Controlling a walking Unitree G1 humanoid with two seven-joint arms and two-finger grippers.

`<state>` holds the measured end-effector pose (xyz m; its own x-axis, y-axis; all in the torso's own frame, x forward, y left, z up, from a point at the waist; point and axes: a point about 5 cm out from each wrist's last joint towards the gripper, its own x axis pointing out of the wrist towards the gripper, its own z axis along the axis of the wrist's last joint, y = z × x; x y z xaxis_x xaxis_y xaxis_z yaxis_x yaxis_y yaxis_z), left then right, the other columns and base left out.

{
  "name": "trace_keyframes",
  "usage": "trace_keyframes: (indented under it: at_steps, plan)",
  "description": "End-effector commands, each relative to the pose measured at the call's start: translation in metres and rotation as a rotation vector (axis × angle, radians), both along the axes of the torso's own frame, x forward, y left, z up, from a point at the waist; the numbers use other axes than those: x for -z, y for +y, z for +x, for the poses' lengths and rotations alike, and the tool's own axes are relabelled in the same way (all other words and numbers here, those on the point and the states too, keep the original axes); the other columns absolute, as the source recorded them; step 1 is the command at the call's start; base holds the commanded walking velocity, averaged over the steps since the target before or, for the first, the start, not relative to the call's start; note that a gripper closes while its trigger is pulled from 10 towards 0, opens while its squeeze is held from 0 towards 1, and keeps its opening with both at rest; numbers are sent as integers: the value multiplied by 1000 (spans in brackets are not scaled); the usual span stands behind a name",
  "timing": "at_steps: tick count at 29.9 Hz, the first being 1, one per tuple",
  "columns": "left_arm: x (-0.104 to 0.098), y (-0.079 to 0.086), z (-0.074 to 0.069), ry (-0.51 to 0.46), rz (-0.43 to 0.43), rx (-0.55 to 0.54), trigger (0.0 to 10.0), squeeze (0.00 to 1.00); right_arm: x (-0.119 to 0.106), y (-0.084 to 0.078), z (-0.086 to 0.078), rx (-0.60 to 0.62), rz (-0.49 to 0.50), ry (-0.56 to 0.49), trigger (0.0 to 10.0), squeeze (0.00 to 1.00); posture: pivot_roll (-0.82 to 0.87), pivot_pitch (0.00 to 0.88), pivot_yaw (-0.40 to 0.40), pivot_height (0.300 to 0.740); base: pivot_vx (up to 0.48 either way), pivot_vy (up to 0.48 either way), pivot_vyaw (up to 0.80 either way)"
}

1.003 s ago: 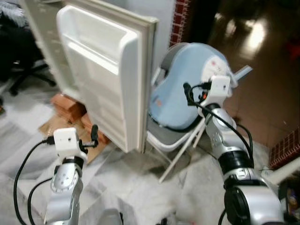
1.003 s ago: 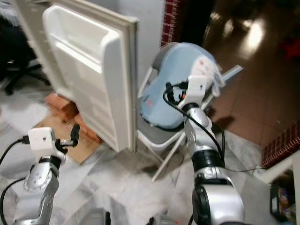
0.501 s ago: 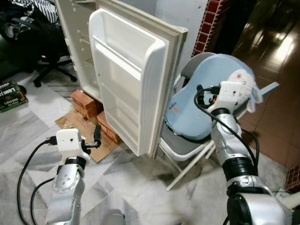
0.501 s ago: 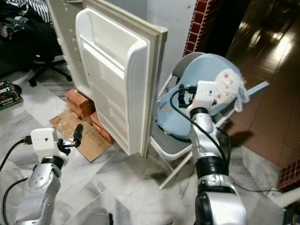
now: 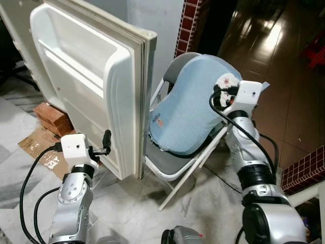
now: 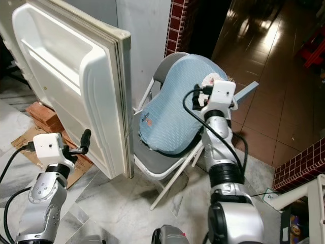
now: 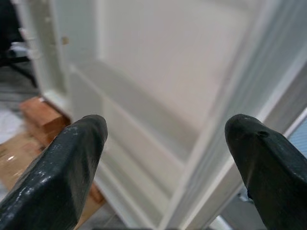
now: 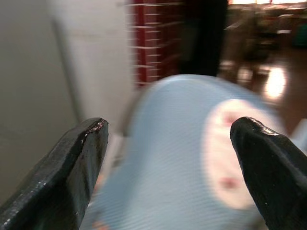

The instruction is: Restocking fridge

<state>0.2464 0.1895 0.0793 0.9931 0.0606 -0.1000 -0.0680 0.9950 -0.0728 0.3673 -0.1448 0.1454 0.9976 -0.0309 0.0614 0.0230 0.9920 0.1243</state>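
Risk here of clipping the open fridge door (image 5: 96, 86) with the left gripper (image 7: 165, 158), raised low and close beside the door's lower inner edge, fingers spread wide and holding nothing. Equal risk on the other side of snagging the pale blue cushion (image 5: 190, 104) draped over the folding chair (image 5: 170, 168), with the right gripper (image 8: 168, 167) lifted just in front of it, likewise spread and empty. Any forward step or turn likely to knock the chair, standing tight against the door's outer edge, or swing the door shut. Nothing to stock in either gripper, so restocking judged not yet begun.

Fridge door white, standing open at upper left in the head views, moulded inner liner facing the robot, door shelves bare, grey seal running down its edge. Bricks (image 5: 51, 114) and flattened cardboard (image 5: 38, 147) on the marble floor (image 5: 137, 203) beneath it.
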Motion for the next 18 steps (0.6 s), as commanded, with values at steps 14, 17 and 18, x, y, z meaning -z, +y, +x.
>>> trace_keyframes:
  at_steps: [14,17,18]
  plan:
    - [3,14,-3,39,6,-85,10000,0,-26,91,11,-300,217,43,10000,0,121,42,-80,740,0,0,0]
    - [5,18,-11,48,23,-99,10000,0,-31,103,10,-340,224,42,10000,0,142,42,-86,740,0,0,0]
    - [6,21,-16,57,29,-116,10000,0,-34,109,11,-350,214,41,10000,0,157,44,-91,740,0,0,0]
